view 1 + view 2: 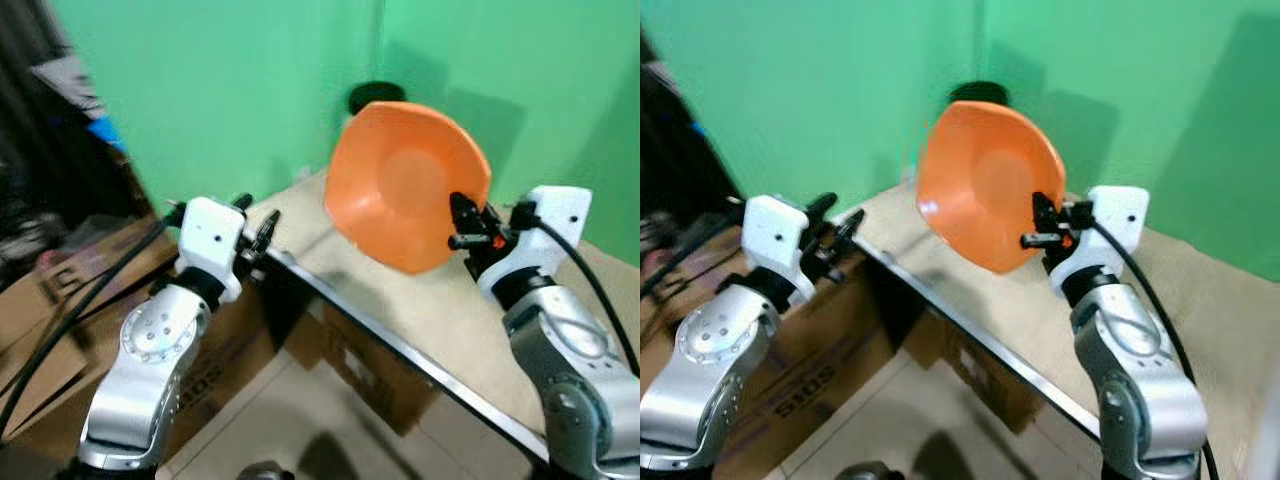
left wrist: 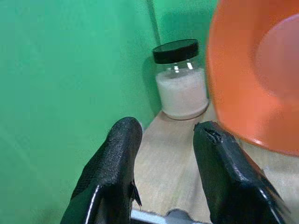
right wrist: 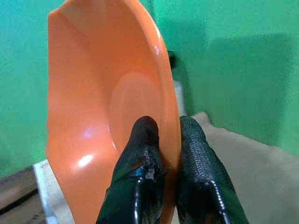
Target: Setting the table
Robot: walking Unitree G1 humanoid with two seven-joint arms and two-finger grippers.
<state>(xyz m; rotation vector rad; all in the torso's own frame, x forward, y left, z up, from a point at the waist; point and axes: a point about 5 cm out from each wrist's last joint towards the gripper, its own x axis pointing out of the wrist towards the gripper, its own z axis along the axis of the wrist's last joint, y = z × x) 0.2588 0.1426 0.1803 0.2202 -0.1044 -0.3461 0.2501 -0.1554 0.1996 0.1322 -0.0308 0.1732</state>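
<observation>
An orange bowl (image 1: 405, 186) is held tilted on edge above a beige table (image 1: 420, 310), its hollow turned toward the camera. The bowl's rim is clamped between the two black fingers (image 3: 140, 163) of the right gripper (image 1: 462, 222), one finger inside the bowl and one behind it. The left gripper (image 2: 166, 154) is raised at the table's near left corner, its fingers set apart and nothing held between them. A glass jar (image 2: 180, 79) of white powder with a black lid is seen in the corner against the green wall (image 1: 220, 90). Cardboard boxes (image 1: 810, 380) are stacked below; their print is blurred and cannot be read reliably.
</observation>
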